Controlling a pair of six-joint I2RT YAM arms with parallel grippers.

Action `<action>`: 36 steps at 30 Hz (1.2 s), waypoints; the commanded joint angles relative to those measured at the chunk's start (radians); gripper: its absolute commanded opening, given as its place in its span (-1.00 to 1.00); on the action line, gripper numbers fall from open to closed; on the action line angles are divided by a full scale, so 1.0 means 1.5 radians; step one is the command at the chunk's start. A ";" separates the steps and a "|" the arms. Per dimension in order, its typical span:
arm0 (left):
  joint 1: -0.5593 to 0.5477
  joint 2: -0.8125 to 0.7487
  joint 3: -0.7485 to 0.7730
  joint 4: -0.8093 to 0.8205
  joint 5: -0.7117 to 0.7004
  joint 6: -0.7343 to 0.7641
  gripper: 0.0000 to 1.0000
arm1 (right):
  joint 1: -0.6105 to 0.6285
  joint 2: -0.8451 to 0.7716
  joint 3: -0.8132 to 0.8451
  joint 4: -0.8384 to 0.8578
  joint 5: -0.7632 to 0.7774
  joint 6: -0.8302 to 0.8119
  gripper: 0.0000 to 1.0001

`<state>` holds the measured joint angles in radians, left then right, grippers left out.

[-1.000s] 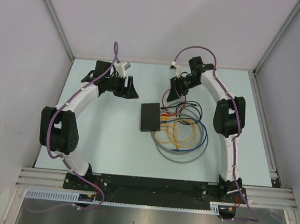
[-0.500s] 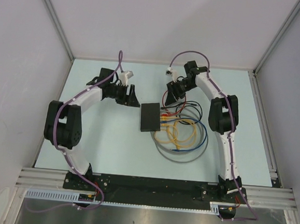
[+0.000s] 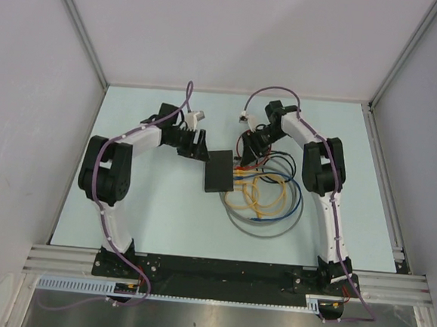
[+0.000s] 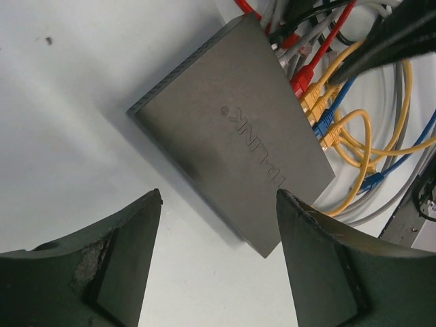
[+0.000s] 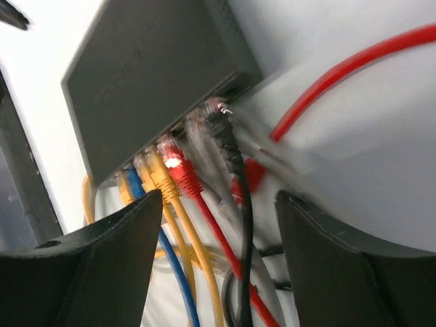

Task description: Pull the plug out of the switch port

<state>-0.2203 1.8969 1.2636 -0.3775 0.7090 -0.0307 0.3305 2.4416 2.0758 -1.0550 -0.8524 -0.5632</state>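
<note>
A flat, matte black rectangular switch [image 3: 219, 171] lies near the middle of a pale blue-green table [image 3: 162, 212], between the two arms. Its lid is smooth with a fine grain, and one thin side face has a dotted, ribbed strip. Raised lettering [image 4: 255, 146] on the lid ends in "-LINK". The switch's long axis runs from the near edge toward the far wall, slightly tilted, and its socket edge faces the robot's right.

A row of plugs [image 5: 178, 163] sits in those sockets: blue, yellow, red and black, with clear ones too blurred to count. Their glossy round cables [image 3: 265, 201] lie in loose loops on the table just right of the switch.

The left gripper [image 3: 199, 145] hovers just beside the switch's far left corner, its dull black wedge-shaped fingers spread with nothing between them. The right gripper [image 3: 256, 141] hangs above the plug side, fingers parted and grasping nothing.
</note>
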 commanded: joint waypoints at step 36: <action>-0.049 -0.037 0.049 -0.060 0.039 0.086 0.16 | 0.005 -0.013 0.045 0.015 -0.046 0.046 0.21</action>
<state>-0.2947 1.8740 1.3670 -0.4599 0.7105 0.0616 0.3294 2.3711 2.0869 -0.9779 -0.8581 -0.4587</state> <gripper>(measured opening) 0.588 0.632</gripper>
